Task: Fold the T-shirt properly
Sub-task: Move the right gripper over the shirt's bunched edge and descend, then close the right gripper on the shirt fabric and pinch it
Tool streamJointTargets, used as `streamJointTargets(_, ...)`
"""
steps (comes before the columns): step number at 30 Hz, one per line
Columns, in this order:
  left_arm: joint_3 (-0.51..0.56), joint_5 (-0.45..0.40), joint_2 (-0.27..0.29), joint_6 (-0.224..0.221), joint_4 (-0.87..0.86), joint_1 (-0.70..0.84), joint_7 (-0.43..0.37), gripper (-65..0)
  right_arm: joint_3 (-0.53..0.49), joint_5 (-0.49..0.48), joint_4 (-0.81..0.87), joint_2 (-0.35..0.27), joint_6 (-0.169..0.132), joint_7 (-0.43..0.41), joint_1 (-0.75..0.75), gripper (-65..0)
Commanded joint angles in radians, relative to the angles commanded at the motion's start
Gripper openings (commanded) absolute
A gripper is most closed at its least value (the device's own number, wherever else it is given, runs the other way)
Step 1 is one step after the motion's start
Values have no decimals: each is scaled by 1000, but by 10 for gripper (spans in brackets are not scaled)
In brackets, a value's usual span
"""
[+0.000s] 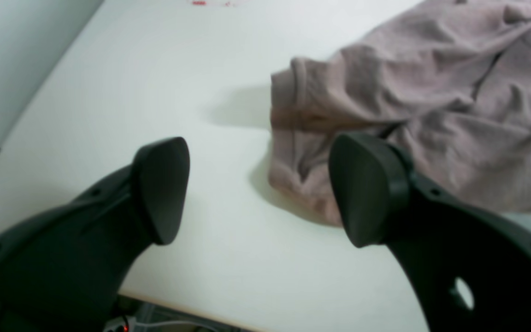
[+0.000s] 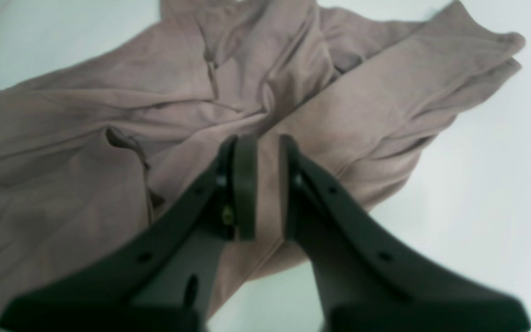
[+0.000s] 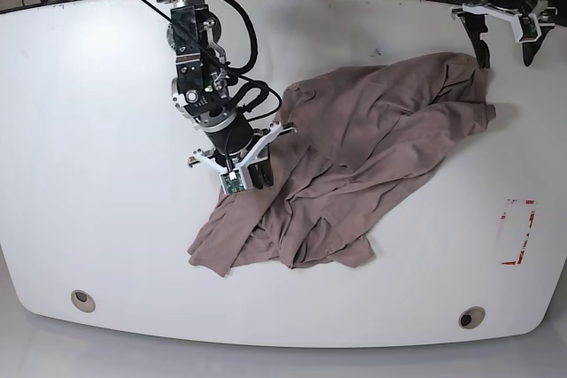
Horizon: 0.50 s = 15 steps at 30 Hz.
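The dusty mauve T-shirt [image 3: 372, 130] lies crumpled and wrinkled across the middle and right of the white table [image 3: 89, 130]. My right gripper [image 3: 244, 176] is low on the shirt's left part. In the right wrist view its jaws [image 2: 268, 143] stand nearly closed, over the T-shirt [image 2: 85, 138], holding nothing. My left gripper [image 3: 503, 50] is open and empty at the far right corner of the shirt. In the left wrist view it [image 1: 265, 184] hovers with jaws wide apart beside a bunched edge of the T-shirt [image 1: 431, 92].
A red-marked rectangle [image 3: 516, 232] is on the table at the right, seen also at the top of the left wrist view [image 1: 210, 2]. Two round holes [image 3: 81, 299] [image 3: 470, 317] sit near the front edge. Cables lie behind the table's far edge.
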<state>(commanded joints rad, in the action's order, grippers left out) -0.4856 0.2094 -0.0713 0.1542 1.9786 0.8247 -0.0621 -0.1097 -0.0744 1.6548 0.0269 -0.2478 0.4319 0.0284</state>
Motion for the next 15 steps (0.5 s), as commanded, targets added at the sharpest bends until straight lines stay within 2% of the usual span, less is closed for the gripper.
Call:
streamJointTargets(4,0,2,0,0,0,2,0,-178,-6,0,18,2,-11,2,-18,-564)
streamJointTargets(10,0,2,0,2,0,2,0,-178,-51,-2,51,2,-11,3,-37,-550)
streamJointTargets(15,0,2,0,2,0,2,0,-176,-95,-2,60,2,-12,3,-63,-441)
